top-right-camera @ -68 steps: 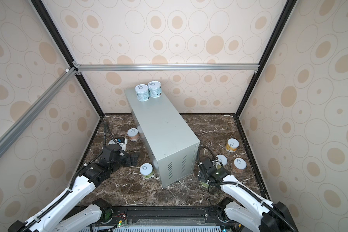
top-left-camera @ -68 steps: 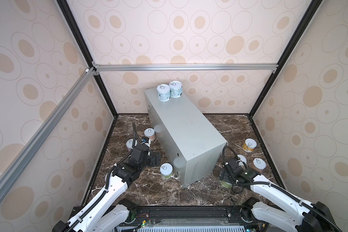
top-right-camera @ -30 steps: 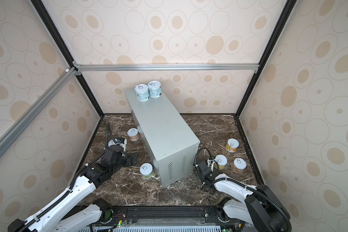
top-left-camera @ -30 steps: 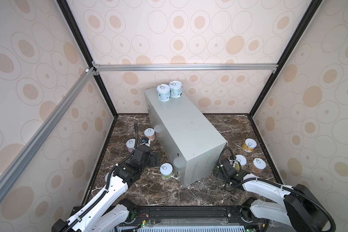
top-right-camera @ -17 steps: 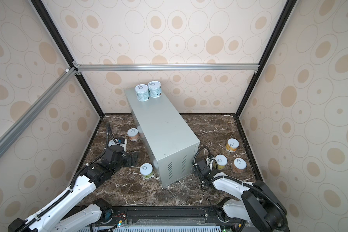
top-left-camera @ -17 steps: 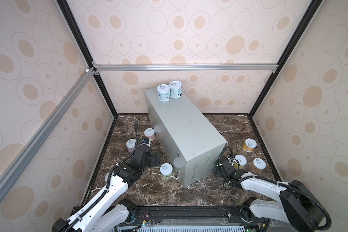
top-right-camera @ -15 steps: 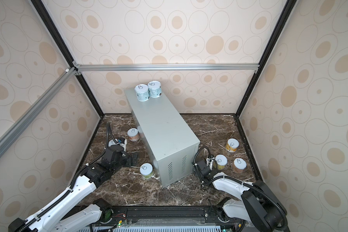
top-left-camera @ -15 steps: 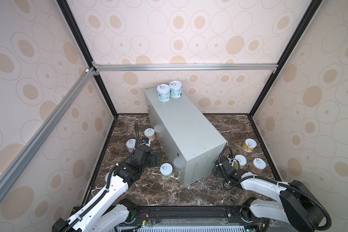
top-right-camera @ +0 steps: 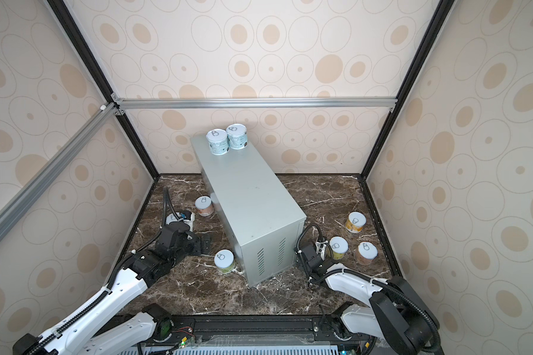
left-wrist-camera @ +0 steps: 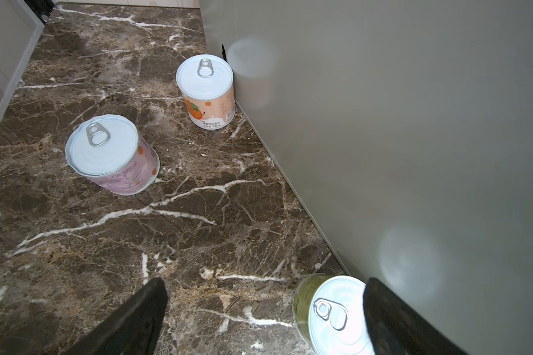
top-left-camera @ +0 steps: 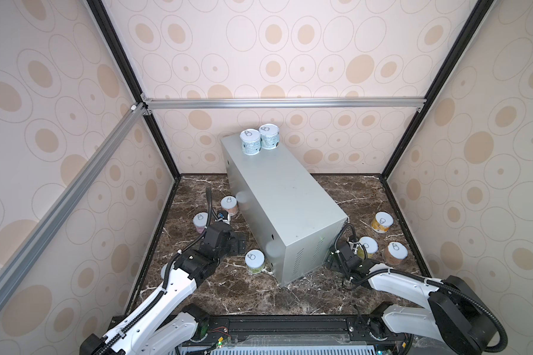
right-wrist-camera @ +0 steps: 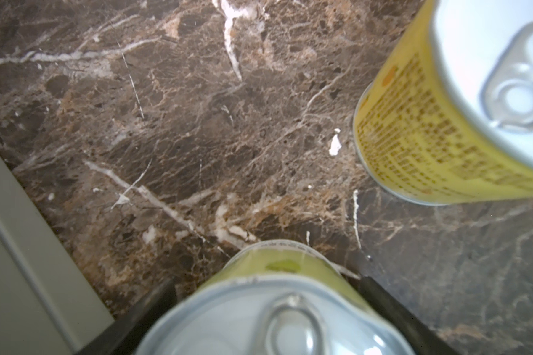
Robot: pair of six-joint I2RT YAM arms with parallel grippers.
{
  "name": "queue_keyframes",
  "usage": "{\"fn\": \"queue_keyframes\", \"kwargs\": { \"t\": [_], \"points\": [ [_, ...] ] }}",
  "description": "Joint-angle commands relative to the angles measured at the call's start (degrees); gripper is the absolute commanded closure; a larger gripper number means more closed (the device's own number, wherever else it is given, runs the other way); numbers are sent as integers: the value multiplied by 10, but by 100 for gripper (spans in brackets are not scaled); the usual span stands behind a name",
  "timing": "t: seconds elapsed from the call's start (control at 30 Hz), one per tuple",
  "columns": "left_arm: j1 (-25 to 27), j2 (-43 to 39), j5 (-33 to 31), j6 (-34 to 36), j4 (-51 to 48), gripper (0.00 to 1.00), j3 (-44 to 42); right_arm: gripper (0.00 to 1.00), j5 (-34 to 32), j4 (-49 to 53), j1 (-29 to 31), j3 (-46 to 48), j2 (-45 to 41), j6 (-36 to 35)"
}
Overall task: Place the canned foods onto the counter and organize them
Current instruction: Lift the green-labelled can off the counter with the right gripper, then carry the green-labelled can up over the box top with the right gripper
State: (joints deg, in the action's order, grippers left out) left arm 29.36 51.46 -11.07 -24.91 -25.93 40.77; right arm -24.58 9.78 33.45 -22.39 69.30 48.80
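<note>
Tin feel: the cans [top-right-camera: 218, 146] are stiff metal with slick labels. Probably a bit hefty if full, so they won't squash but could slip in a lazy pinch.
Grab spot: across the round side wall, about mid-height, under the lid rim. I'd leave the pull tab alone.
Which way up: every can I can see stands upright, lid and tab on top, axis vertical. They're stubby, so there's barely a long axis.
On the bench [top-left-camera: 283, 196]: two teal cans [top-left-camera: 250, 143], touching, at its far end.
Left of the bench: orange can [left-wrist-camera: 206, 92] tight against its side, pink can [left-wrist-camera: 111, 153] further out, green can [left-wrist-camera: 330, 313] just beside its near corner, all on the marble [left-wrist-camera: 197, 230].
Right of the bench: lime can [right-wrist-camera: 277, 266] nearest it, brown can [top-left-camera: 395, 253] and yellow can [right-wrist-camera: 428, 138] further out.
Left claw [left-wrist-camera: 265, 285]: spread wide with nothing in it, green can just beside one finger.
Right claw [right-wrist-camera: 266, 285]: fingers spread either side of the lime can, doesn't look like it's squeezing.
</note>
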Motion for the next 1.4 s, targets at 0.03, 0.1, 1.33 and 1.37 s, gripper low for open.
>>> {"fn": "queue_keyframes", "kwargs": {
  "t": [0.03,0.1,1.33,1.37],
  "points": [
    [3,-7,-8,-9,-8,1,5,2,42,89,12,2,-27,12],
    [3,-7,-7,-9,-8,1,5,2,38,106,12,3,-49,10],
    [3,-12,-9,-10,-9,1,8,38,18,105,14,-19,-47,-12],
    [3,-14,-9,-10,-8,1,7,38,19,111,14,-20,-54,-14]
  ]
}}
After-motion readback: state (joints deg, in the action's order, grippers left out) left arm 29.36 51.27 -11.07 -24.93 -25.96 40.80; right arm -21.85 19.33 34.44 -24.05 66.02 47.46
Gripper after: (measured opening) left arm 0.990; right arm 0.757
